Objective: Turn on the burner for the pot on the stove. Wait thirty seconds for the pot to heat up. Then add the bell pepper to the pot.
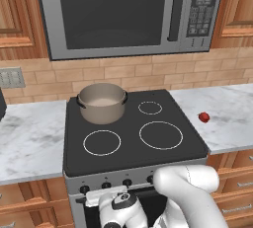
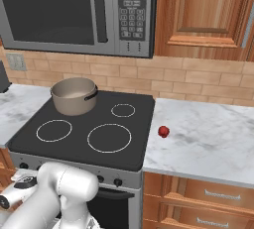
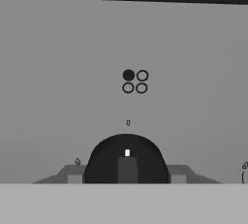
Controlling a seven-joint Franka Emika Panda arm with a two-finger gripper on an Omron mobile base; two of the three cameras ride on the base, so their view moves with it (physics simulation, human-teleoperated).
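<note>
The beige-grey pot (image 1: 102, 102) (image 2: 74, 95) stands on the back left ring of the black stove (image 1: 129, 123) (image 2: 101, 116). On the marble counter to the stove's right lies the small red bell pepper (image 1: 203, 117) (image 2: 163, 132). My gripper (image 1: 105, 196) (image 3: 126, 177) is low at the stove's steel front. In the hand view its fingers sit tight against both sides of a black knob (image 3: 126, 157), with no gap showing. That knob's white mark points straight up at a small 0, and the burner diagram (image 3: 134, 81) above it has its top left dot filled.
A steel microwave (image 1: 128, 12) (image 2: 74, 10) hangs above the stove. Marble counters run on both sides (image 1: 29, 138) (image 2: 208, 143), wooden drawers below. More knobs (image 1: 149, 178) (image 2: 117, 182) line the front panel. My white arm (image 1: 190, 192) (image 2: 64, 188) covers part of the oven door.
</note>
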